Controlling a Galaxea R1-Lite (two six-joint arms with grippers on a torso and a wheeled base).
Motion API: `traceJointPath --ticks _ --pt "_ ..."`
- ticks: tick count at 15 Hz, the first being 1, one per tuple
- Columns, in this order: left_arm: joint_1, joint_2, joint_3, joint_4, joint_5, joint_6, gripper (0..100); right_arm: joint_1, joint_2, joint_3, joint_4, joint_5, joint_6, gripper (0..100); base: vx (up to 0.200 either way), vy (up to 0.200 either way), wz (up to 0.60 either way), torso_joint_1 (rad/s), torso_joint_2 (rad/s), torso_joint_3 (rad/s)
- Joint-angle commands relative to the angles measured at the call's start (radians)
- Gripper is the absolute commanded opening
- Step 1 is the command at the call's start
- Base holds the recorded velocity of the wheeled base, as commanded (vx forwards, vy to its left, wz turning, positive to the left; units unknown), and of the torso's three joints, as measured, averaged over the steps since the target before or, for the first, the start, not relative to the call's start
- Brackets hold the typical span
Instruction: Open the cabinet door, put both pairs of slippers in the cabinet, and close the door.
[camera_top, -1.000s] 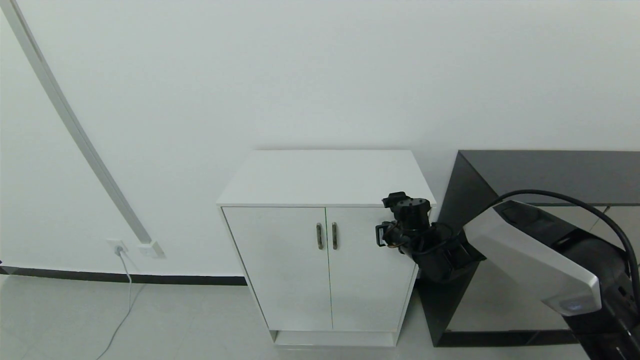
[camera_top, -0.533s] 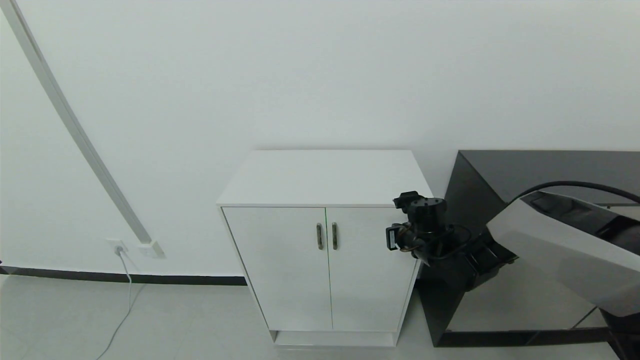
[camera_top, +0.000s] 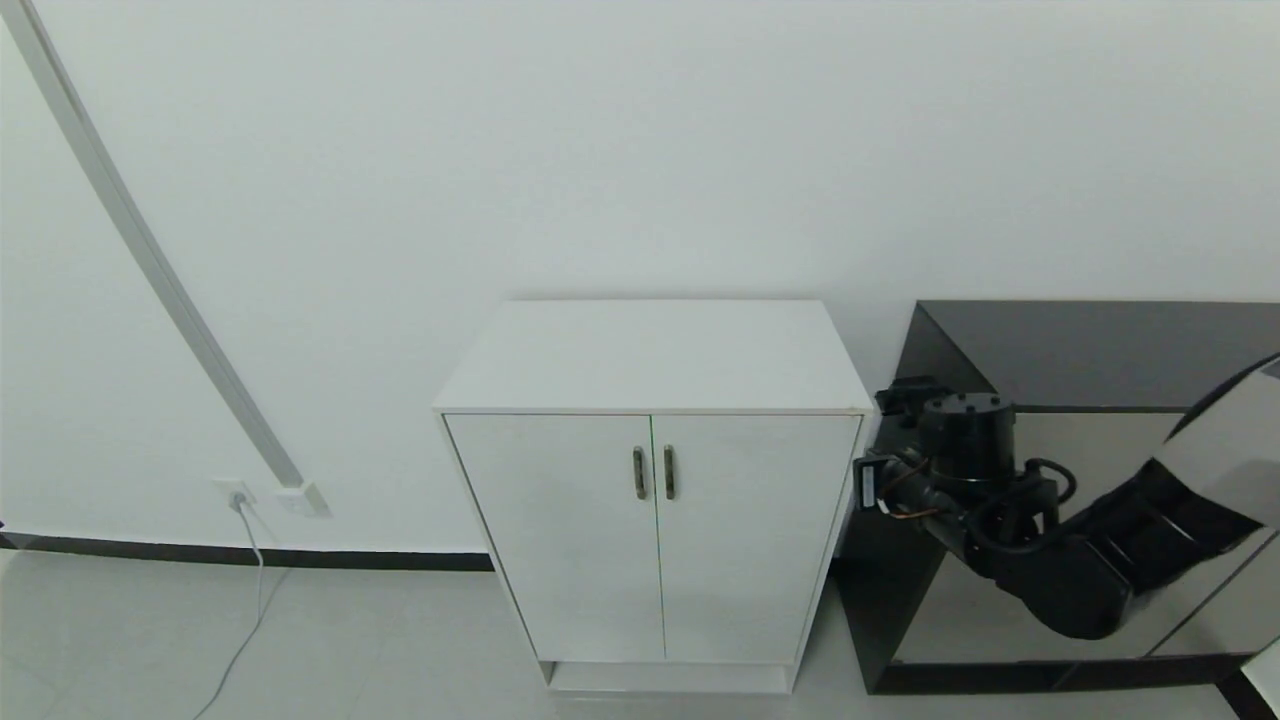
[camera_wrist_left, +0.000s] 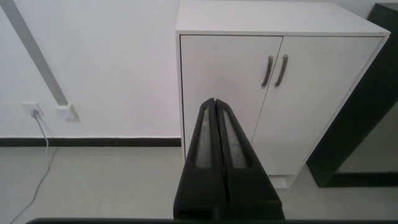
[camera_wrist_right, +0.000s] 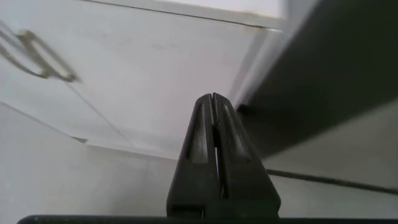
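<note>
The white cabinet (camera_top: 650, 360) stands against the wall with both doors closed. Its two vertical handles (camera_top: 654, 472) meet at the centre seam. My right arm's wrist (camera_top: 960, 440) hangs just right of the cabinet's upper right corner, in front of the black unit. In the right wrist view my right gripper (camera_wrist_right: 212, 98) is shut with nothing in it, its tips near the gap between the white cabinet's right door (camera_wrist_right: 155, 81) and the black unit. My left gripper (camera_wrist_left: 214, 102) is shut and empty, some way back from the cabinet (camera_wrist_left: 273, 25), facing the left door.
A glossy black unit (camera_top: 1080, 350) stands against the cabinet's right side. A wall socket with a trailing cable (camera_top: 238, 497) and a slanted white conduit (camera_top: 150, 250) are at the left. Grey floor (camera_top: 350, 640) lies open in front and to the left.
My right arm has swung to the right, from in front of the cabinet's right door to in front of the black unit. The cabinet doors have stayed closed.
</note>
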Motion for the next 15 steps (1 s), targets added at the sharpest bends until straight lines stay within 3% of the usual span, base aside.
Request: traceJointPath --ticks 1,9,15 --pt "0.000 0.001 0.000 0.000 0.001 -0.001 0 -0.036 -0.141 0.119 -0.015 -0.025 -0.005 0 0.000 0.000 0.00 0.000 0.00 0.000" --pt "0.000 0.001 0.000 0.000 0.001 -0.001 0 -0.196 -0.548 0.562 -0.019 -0.045 -0.017 0 0.000 0.000 0.00 0.000 0.00 0.000" --pt "0.000 0.001 0.000 0.000 0.001 -0.001 0 -0.230 -0.756 0.765 -0.015 -0.040 -0.019 0 0.000 0.000 0.00 0.000 0.00 0.000"
